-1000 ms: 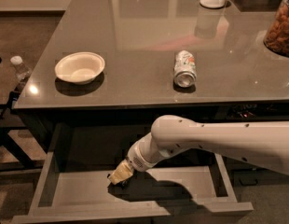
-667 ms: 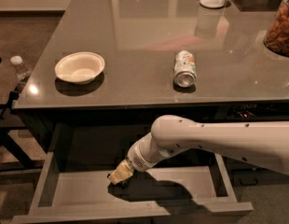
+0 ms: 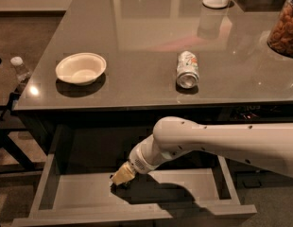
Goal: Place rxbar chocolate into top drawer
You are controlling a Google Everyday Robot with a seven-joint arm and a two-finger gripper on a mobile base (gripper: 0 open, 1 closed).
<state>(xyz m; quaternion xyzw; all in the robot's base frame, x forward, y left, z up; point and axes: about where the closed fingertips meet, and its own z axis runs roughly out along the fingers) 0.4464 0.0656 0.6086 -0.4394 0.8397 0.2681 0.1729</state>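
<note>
Sight of the rxbar chocolate point(image 3: 117, 182) is poor for you: it shows only as a small dark sliver right at the tip of the gripper point(image 3: 122, 176), low over the drawer floor, and it runs into the shadow beside it. You cannot tell whether the gripper is clamped on the bar or merely touching it. The gripper's pale yellowish tip points down and to the left, inside the top drawer point(image 3: 75, 193), a little left of the drawer's middle and nearer the front panel than the back. The drawer stands pulled out under the table edge, with its pale flat bottom bare on the left side. The white arm point(image 3: 222, 143) reaches in from your right, crossing over the drawer's right half and casting a dark shadow on the bottom. Above, on the grey table point(image 3: 137, 41), a cream bowl point(image 3: 81, 68) sits near the front left, and a silver can point(image 3: 187, 69) lies on its side well to the right of it. A jar of brown snacks point(image 3: 284, 30) stands at the far right edge, and a water bottle point(image 3: 19, 69) shows off the table's left side
</note>
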